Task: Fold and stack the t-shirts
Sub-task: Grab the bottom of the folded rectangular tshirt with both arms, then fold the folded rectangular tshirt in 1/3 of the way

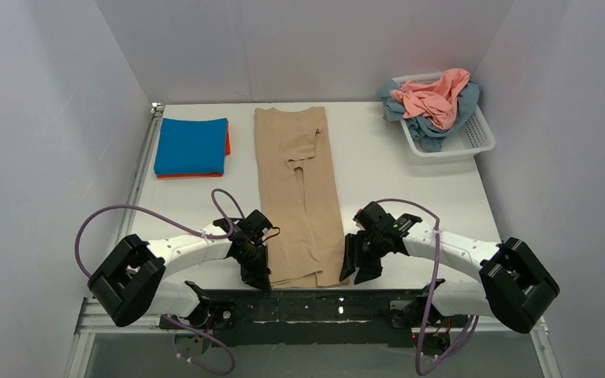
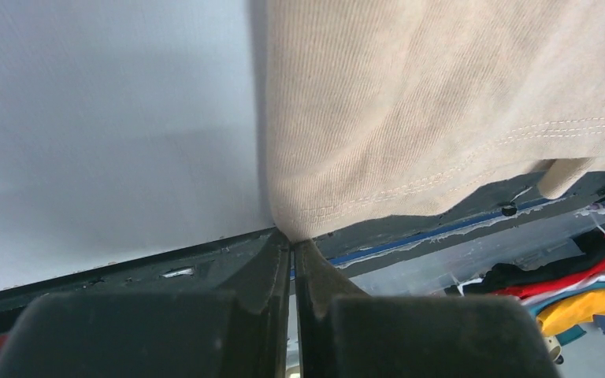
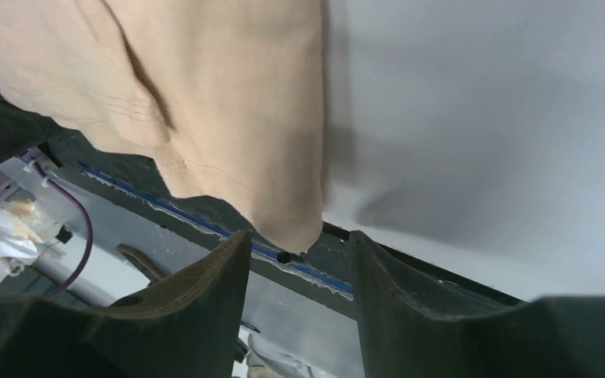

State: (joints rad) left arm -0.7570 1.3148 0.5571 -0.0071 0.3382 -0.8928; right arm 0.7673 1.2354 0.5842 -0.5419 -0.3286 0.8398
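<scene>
White desk [image 1: 410,189] bears a limp, light tan-beige cotton t-shirt [image 1: 295,197]; we judge its hem corners best, left gripper [image 1: 257,276] clamped on one, right gripper [image 1: 358,268] agape around the other.

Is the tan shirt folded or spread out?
Partly folded: the tan shirt lies as a long narrow strip, sides turned in, not yet folded lengthwise.

Tan-beige t-shirt [image 1: 295,197]: plain, fine ribbed weave, paler stitch lines along hem. Left of it, bright blue t-shirt [image 1: 191,145], plain, over an orange-red t-shirt [image 1: 193,176] showing as a thin edge. Right of it, white lattice basket [image 1: 473,143]; inside, salmon-pink t-shirt [image 1: 437,96] on dusty teal-blue t-shirt [image 1: 439,132]. Table [image 1: 410,181] white. By its hem, left gripper [image 1: 258,277] and right gripper [image 1: 360,272] black; cables [image 1: 110,211] purple
</scene>
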